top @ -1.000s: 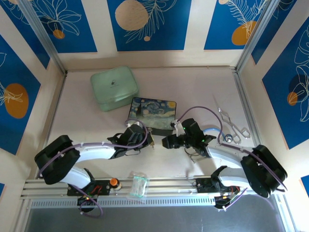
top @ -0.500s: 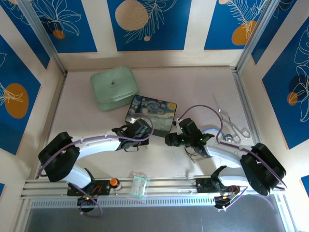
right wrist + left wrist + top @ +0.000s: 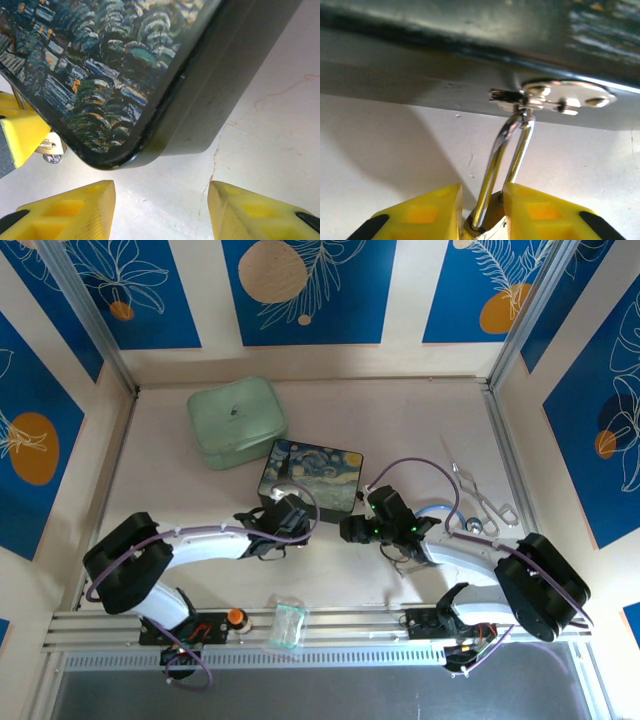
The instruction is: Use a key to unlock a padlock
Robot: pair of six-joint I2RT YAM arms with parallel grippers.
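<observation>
Padlock (image 3: pixel 489 220) shackle (image 3: pixel 519 147) is threaded through the silver clasp (image 3: pixel 560 97) on the painted box (image 3: pixel 125 65); left gripper (image 3: pixel 481 195) fingers flank its brass body, can't tell if clamped or just beside; right gripper (image 3: pixel 161 192) jaws apart, nothing between, at a box corner.

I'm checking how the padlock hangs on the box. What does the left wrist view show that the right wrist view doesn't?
Left wrist: the padlock, its shackle hooked through the silver clasp, with the left gripper flanking its brass body. Right wrist: the painted box lid and the right gripper open over bare table. Both: the padlock's brass body beside a yellow left finger, at the box's edge.
</observation>
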